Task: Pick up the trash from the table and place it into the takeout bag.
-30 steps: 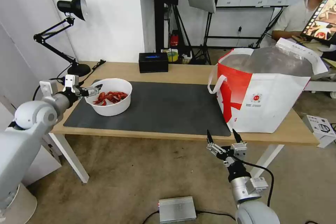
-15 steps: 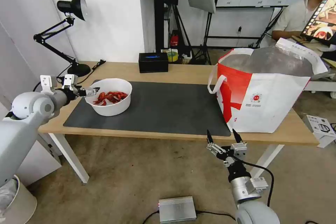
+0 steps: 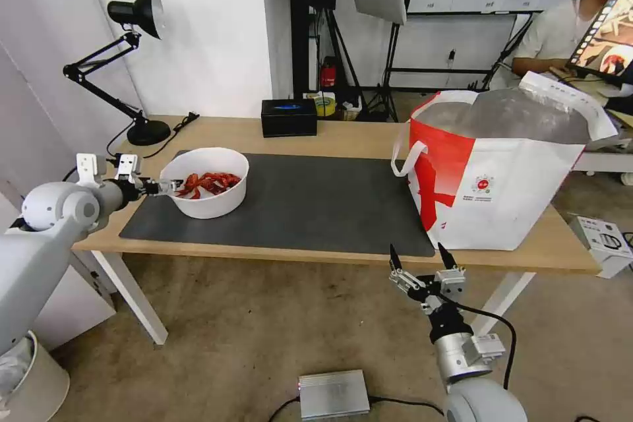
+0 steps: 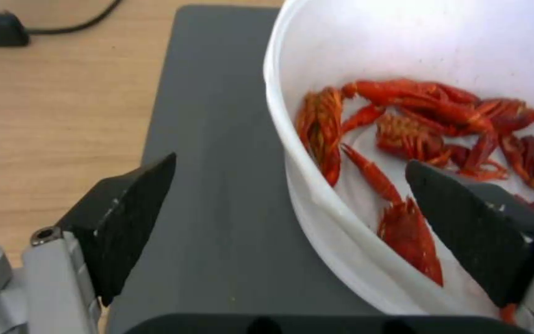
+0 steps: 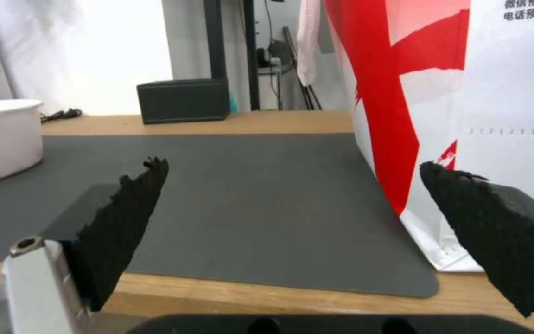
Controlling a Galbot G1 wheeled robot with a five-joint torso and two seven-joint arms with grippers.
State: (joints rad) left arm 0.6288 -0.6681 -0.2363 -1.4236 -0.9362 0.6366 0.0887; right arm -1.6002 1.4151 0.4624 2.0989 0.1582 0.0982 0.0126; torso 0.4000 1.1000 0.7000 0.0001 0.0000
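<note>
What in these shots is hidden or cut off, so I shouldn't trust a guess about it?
- Inside of the white-and-red takeout bag: head view, hidden by its own walls and foil lining.
- Far half of the white round bowl of red crayfish shells: left wrist view, cut off by the edges.
- Small print on the bag: right wrist view, cut off at the edge.
- Whether the open left gripper touches the bowl's rim: unclear, one finger inside, one outside.

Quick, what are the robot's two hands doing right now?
Left hand: open, straddling the rim of the white bowl, not gripping.
Right hand: open, holding nothing, above the table's front edge.
</note>
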